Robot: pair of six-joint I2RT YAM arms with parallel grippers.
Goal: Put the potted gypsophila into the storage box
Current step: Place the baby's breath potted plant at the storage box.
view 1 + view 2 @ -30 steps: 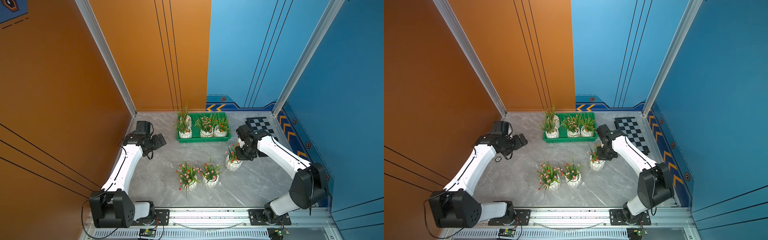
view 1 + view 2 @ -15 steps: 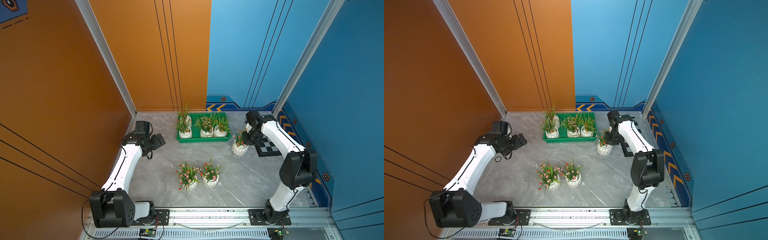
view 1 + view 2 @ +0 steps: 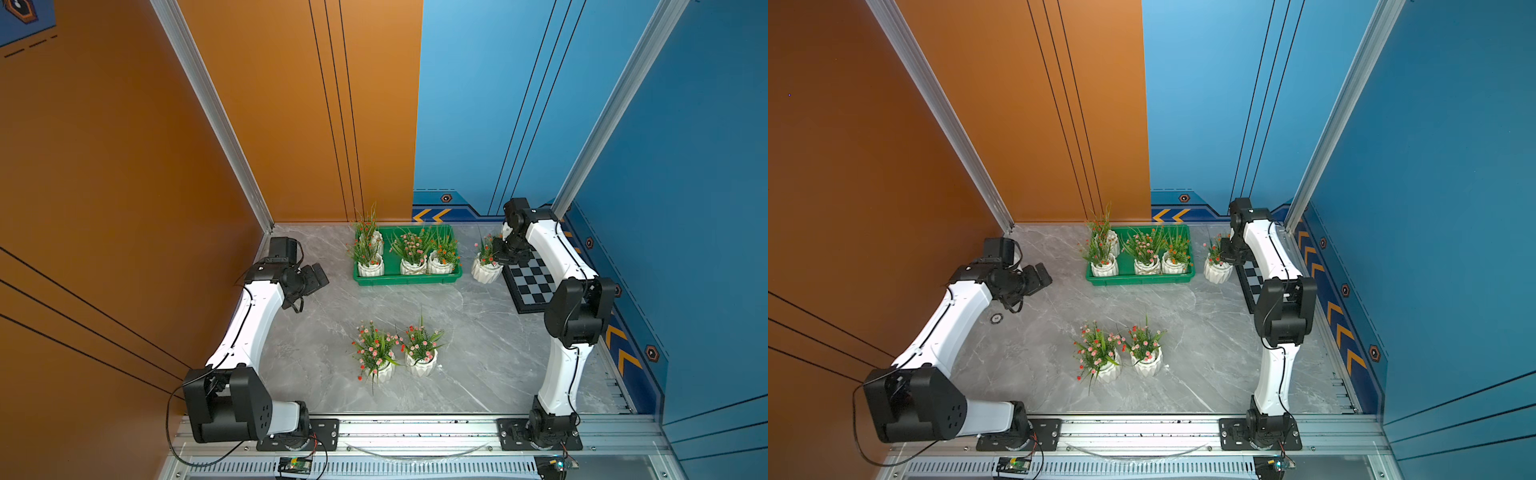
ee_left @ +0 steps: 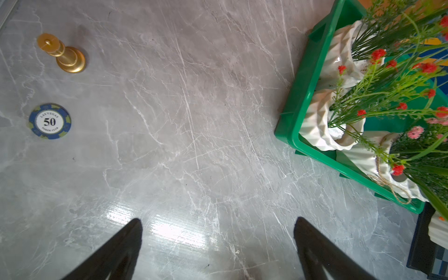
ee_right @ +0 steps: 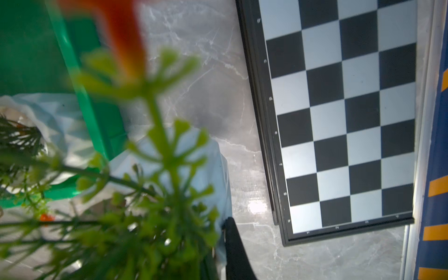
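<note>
The green storage box (image 3: 406, 280) (image 3: 1139, 281) stands at the back of the table with several potted gypsophila in it. One more pot (image 3: 485, 271) (image 3: 1217, 272) is just off the box's right end, beside the chequered board, and my right gripper (image 3: 497, 256) (image 3: 1226, 258) is shut on it. In the right wrist view its white pot (image 5: 213, 167) and blurred sprigs fill the near field, with one black finger (image 5: 234, 244) against the pot's side. I cannot tell whether this pot touches the table. Two pots (image 3: 381, 370) (image 3: 422, 362) stand at the front middle. My left gripper (image 3: 318, 276) (image 4: 218, 225) hangs open over bare table, left of the box (image 4: 294, 135).
A black-and-white chequered board (image 3: 534, 284) (image 5: 339, 121) lies at the right, close to the held pot. A blue poker chip (image 4: 50, 121) (image 3: 996, 318) and a gold chess piece (image 4: 61, 54) sit near the left wall. Walls close in the back and both sides.
My right arm has carried its pot from the middle right of the table back to the box's right end. The left arm has shifted only slightly.
</note>
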